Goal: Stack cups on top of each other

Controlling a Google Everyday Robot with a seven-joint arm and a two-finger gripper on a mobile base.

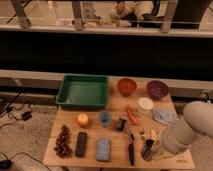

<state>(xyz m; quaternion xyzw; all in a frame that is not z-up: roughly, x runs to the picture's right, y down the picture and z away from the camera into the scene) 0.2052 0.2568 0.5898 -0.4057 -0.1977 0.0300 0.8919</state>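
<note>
The light blue cup [105,118] stands upright near the middle of the wooden table [67,122]. My white arm [192,127] reaches in from the right, low over the table's front right corner. My gripper [148,148] is at its tip, well to the right of and in front of the blue cup. A dark shiny cylindrical shape sits right at the gripper. It looks like the metallic cup [147,151], but I cannot separate the two.
A green tray [82,91] is at the back left, with a red bowl [127,86] and a purple bowl [157,89] at the back right. Also here are a white lid [145,104], grey plate [164,116], carrot [132,115], small black object [121,124], orange [83,120], grapes [62,141], remote [80,144], sponge [103,149] and knife [131,148].
</note>
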